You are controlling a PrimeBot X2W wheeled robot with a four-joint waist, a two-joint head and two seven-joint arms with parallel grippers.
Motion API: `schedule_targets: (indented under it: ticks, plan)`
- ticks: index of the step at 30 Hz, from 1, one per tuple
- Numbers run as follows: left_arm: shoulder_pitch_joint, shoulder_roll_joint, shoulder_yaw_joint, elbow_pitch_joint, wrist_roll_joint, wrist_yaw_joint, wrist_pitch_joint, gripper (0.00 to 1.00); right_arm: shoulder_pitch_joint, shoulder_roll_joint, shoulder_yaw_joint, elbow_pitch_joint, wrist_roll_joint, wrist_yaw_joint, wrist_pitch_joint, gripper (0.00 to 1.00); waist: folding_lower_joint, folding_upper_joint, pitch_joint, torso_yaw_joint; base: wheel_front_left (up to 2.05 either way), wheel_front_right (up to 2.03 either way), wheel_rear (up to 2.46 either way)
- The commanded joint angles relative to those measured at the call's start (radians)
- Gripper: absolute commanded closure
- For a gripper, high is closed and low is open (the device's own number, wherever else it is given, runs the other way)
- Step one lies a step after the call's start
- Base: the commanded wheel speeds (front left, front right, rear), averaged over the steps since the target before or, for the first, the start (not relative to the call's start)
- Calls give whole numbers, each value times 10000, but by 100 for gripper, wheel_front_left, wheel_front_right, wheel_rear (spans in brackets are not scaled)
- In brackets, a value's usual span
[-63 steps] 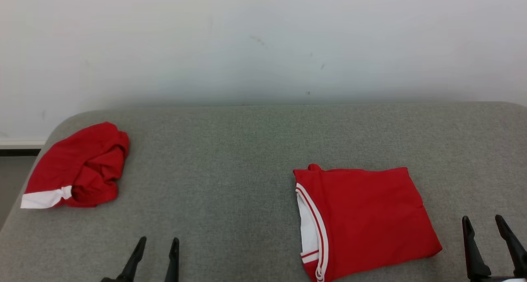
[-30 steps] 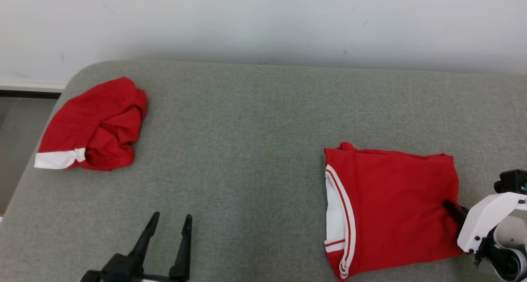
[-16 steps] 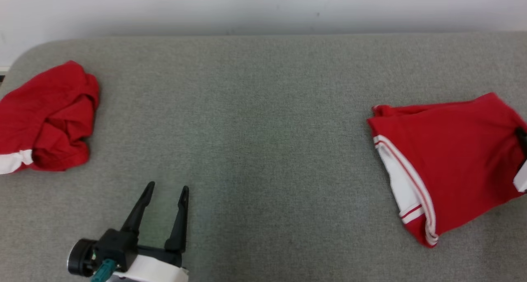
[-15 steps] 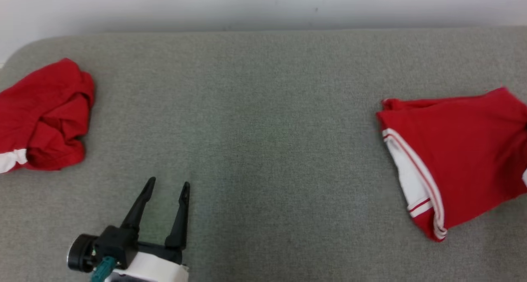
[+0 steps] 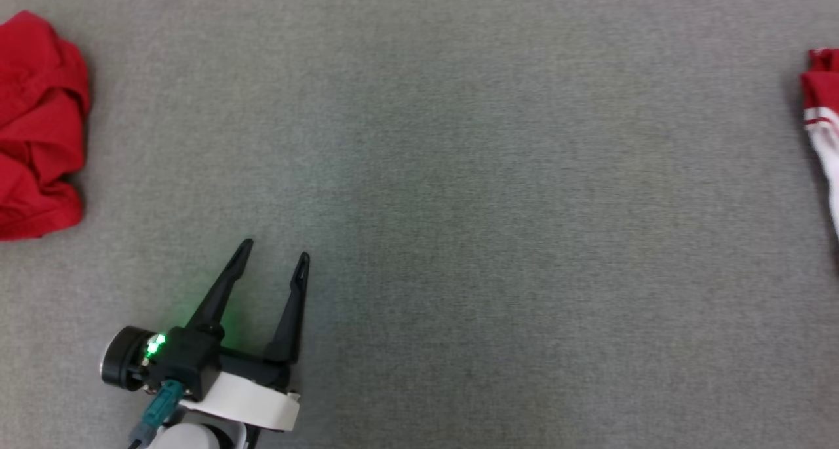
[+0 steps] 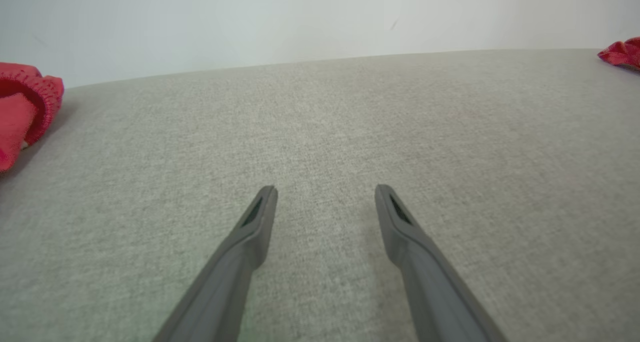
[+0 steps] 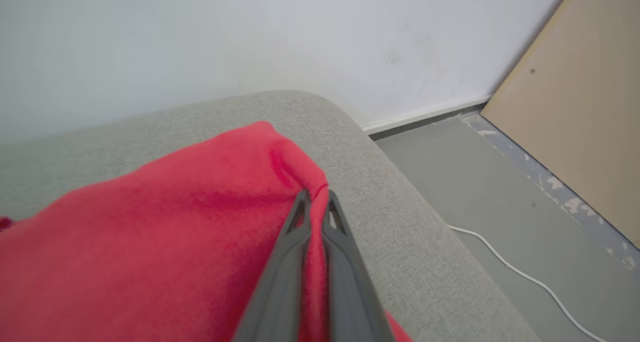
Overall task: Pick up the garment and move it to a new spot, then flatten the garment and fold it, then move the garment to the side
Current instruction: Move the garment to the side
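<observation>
Right fingers (image 7: 287,252): clenched on an edge of the folded garment (image 7: 150,242), with red cloth pinched between them. The garment is at the rounded corner of the bench (image 7: 390,217) (right end, near the wall). Left fingers (image 5: 223,285): released, spread apart above bare bench. Crumpled red garment (image 5: 36,128): far left.

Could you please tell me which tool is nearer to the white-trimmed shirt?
Right. The right tool is shut on the shirt at its edge. The left tool stands open over the table, well apart from it, closer to the crumpled garment.
</observation>
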Motion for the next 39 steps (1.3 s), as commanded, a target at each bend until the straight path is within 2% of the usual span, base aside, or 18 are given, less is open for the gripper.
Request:
schedule_targets:
  ticks: [1, 8, 9, 10, 11, 15, 21, 28, 34, 39]
  plan:
    - [-75, 87, 24, -35, 91, 12, 0, 0, -137, -130, -158, 149, -141, -5, -95, 100, -1, -1, 195, 212, 0, 0, 0]
    - [140, 216, 99, -93, 10, 96, 0, 0, -631, -812, -1827, 1343, -1730, -11, -757, 100, -1, -1, 213, 405, 0, 0, 0]
    - [147, 229, 112, -75, -11, 101, 0, 0, -659, -864, -2055, 1466, -2076, -11, -870, 97, -1, -1, 183, 401, 0, 0, 0]
    - [149, 241, 121, -56, -16, 124, 0, 0, -708, -848, -2298, 1552, -2354, -11, -976, 58, -1, -1, 145, 382, 0, 0, 0]
    - [149, 228, 106, -60, -7, 133, 0, 0, -768, -831, -2579, 1586, -2679, -11, -1109, 0, -1, -1, 101, 354, 0, 0, 0]
    - [105, 139, 48, 5, -67, 154, 0, 0, -679, -575, -3290, 1256, -4155, -10, -1724, 0, -1, -1, -208, 278, 0, 0, 0]
    - [330, -57, 95, 236, -282, 268, 0, 0, -349, 405, -3463, 570, -4684, -11, -2754, 0, -1, -1, -1124, 165, 0, 0, 0]
    - [876, -321, 347, 462, -553, 492, 0, 0, 1327, 1751, -2225, -1338, -4073, -11, -3133, 0, -1, -1, -2424, -53, 0, 0, 0]
    - [1328, -478, 604, 563, -710, 609, 0, 0, 3843, 2758, -686, -4236, -3104, -11, -3128, 0, -1, -1, -3387, -202, 0, 0, 0]
    - [1667, -555, 703, 705, -725, 618, 0, 0, 5926, 3520, 78, -6092, -2657, -11, -3127, 0, -1, -1, -4049, -228, 0, 0, 0]
